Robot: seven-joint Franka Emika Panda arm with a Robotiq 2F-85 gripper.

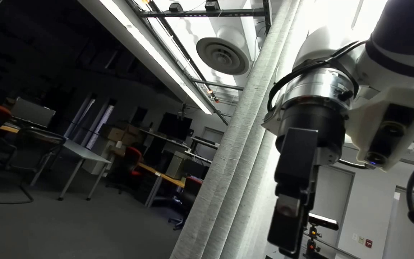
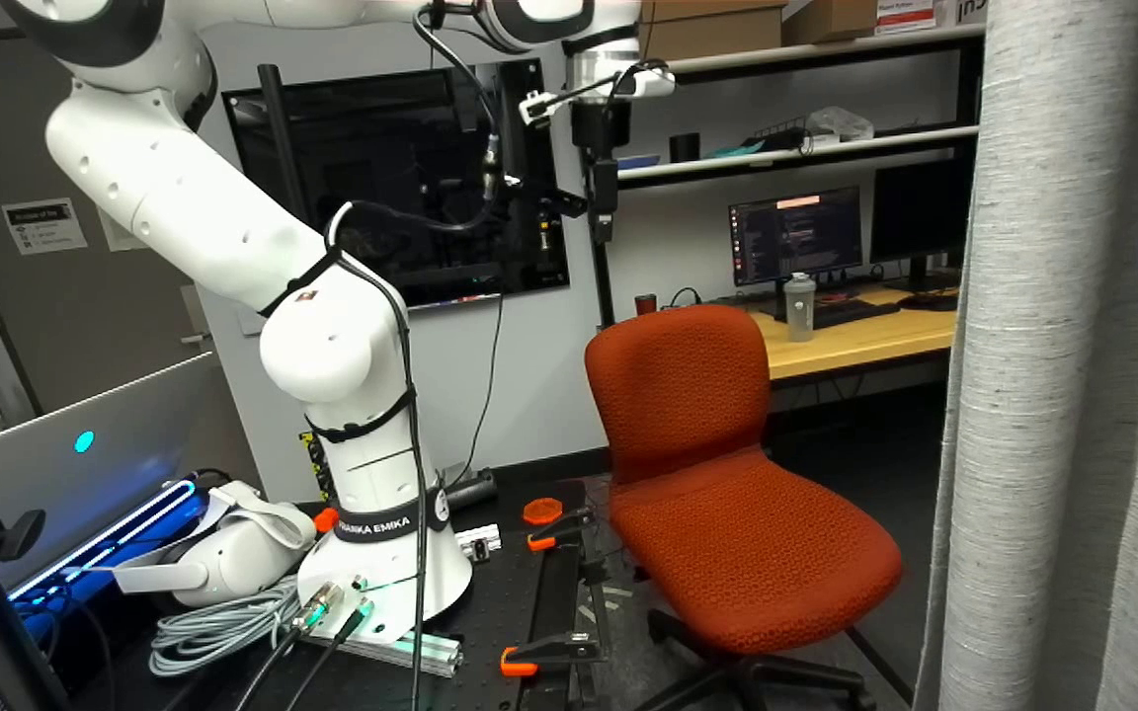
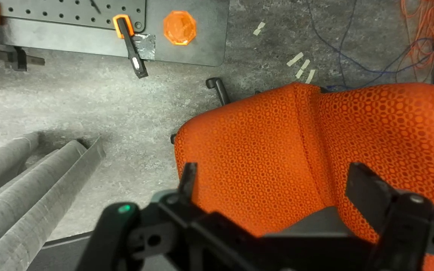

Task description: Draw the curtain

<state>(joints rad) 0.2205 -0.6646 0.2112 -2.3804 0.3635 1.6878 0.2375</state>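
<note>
The curtain is a tall pale grey-white drape with long vertical folds. It shows in both exterior views (image 1: 234,162) (image 2: 1033,375) and at the lower left of the wrist view (image 3: 32,203). My gripper (image 3: 274,167) points down and is open, its two black fingers wide apart with nothing between them. In the wrist view the curtain lies off to the left of the fingers, apart from them. The gripper also shows in both exterior views (image 1: 288,223) (image 2: 602,222). In an exterior view it hangs in the air near the wall screen, well away from the curtain.
An orange chair (image 2: 688,395) stands below the gripper and fills much of the wrist view (image 3: 247,158). The robot's black table has orange clamps (image 3: 130,45) at its edge. A wooden desk (image 2: 855,336) with monitors and shelves (image 2: 826,148) stand behind the chair.
</note>
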